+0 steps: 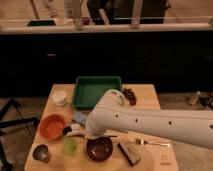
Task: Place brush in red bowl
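The pale wooden tabletop (pixel 147 102) stands in a dim room, in front of a long dark cabinet front (pixel 150 60) topped by a light ledge (pixel 165 27), with speckled floor on either side. The white arm (pixel 150 122) reaches in from the right and bends down over the middle of the tabletop. The gripper (pixel 80 132) is at its low end, just right of the red bowl (pixel 52 126). Its fingers are closed, though the arm hides whether they pinch anything. The brush (pixel 70 131) shows as a white stub with a dark tip poking out beside the red bowl's right rim, not inside it. Behind sit a green tray (pixel 96 91) and a white cup (pixel 59 97). Along the front edge are a metal cup (pixel 40 153), a green cup (pixel 70 145), a dark brown bowl (pixel 99 148), a dark block (pixel 129 152) and a fork (pixel 150 143).
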Motion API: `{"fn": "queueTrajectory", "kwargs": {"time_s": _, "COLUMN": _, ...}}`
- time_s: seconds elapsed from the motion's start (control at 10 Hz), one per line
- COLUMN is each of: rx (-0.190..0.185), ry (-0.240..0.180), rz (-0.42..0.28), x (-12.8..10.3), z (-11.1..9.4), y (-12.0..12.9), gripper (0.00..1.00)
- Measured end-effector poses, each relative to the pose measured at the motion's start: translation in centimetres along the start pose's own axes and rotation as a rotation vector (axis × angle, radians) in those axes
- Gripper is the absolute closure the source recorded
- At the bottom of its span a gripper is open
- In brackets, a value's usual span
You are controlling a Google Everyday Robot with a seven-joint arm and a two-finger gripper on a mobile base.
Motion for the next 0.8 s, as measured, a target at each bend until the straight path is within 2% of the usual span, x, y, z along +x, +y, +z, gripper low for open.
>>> {"fn": "queueTrajectory", "kwargs": {"time_s": 0.6, "rx": -0.002, "ry": 0.001, "rz": -0.003, "x": -0.12, "z": 0.06, "y": -0.02, "gripper": 0.98}}
{"fn": "queueTrajectory", "kwargs": {"time_s": 0.8, "rx": -0.017, "ry": 0.006, "rz": -0.042, "x": -1.01, "z": 0.6, "y": -0.74, "gripper": 0.98}}
